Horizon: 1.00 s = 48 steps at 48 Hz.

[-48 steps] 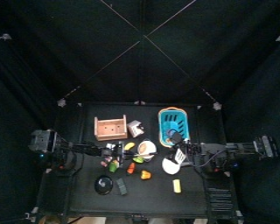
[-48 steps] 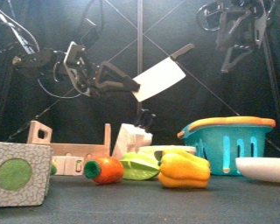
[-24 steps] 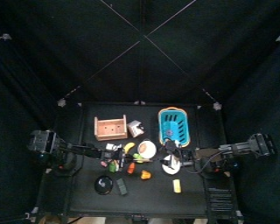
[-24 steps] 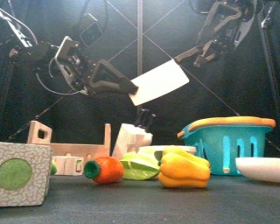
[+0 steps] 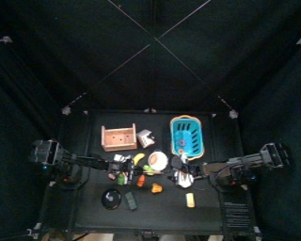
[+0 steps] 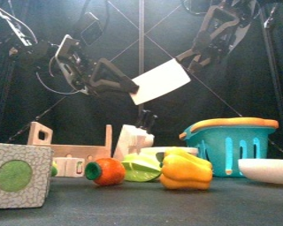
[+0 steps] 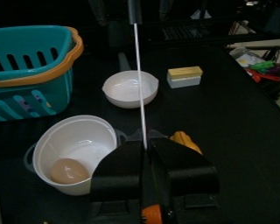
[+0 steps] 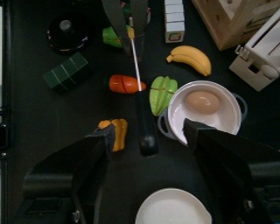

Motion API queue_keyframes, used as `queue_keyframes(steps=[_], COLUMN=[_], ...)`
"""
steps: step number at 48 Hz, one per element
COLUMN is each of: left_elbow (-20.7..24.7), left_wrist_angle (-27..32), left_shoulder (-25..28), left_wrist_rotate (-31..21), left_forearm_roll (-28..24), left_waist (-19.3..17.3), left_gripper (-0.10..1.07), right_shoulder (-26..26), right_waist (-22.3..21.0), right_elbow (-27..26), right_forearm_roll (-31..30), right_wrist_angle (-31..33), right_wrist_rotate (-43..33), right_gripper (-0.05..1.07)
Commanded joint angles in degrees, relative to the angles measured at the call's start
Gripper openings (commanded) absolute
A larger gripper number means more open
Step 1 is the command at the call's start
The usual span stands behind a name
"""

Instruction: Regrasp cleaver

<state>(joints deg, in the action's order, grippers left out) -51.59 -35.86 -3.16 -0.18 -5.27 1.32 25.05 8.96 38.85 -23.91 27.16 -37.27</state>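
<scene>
Held the cleaver (image 6: 162, 80) high above the table (image 6: 144, 199), white blade tilted, over the yellow pepper (image 6: 187, 171) and lime wedge (image 6: 139, 168). Clamped its blade in the left pincer (image 6: 123, 89), jaws part open; showed the blade edge-on as a thin white line (image 7: 137, 66) in the left wrist view. Stood the right pincer (image 6: 186, 60) at the blade's upper corner, jaws spread wide with the handle end (image 8: 149, 143) between them. Possibly touching the blade there, though the front view left contact unclear.
</scene>
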Motion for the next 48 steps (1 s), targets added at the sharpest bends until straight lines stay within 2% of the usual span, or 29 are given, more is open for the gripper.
queue_keyframes(steps=[1,26,39,48], left_elbow=[1.23,1.14,0.88,0.26], left_wrist_angle=[-0.26,-0.26,-1.41,-5.8], left_shoulder=[-0.26,0.35,-0.44,-0.53], left_wrist_rotate=[0.18,0.26,0.35,0.18], left_forearm_roll=[0.0,0.0,0.0,0.09], left_waist=[0.09,0.09,0.09,0.09], left_gripper=[0.44,0.44,0.44,0.44], right_shoulder=[0.44,-1.05,-3.25,-3.25], right_waist=[0.18,0.18,0.62,0.97], right_elbow=[-1.76,-0.7,0.35,1.41], right_forearm_roll=[-0.18,0.97,1.76,2.81], right_wrist_angle=[-0.53,-0.53,-0.44,-0.53], right_wrist_rotate=[0.09,-0.09,0.0,-0.18], right_gripper=[0.9,0.6,0.5,0.47])
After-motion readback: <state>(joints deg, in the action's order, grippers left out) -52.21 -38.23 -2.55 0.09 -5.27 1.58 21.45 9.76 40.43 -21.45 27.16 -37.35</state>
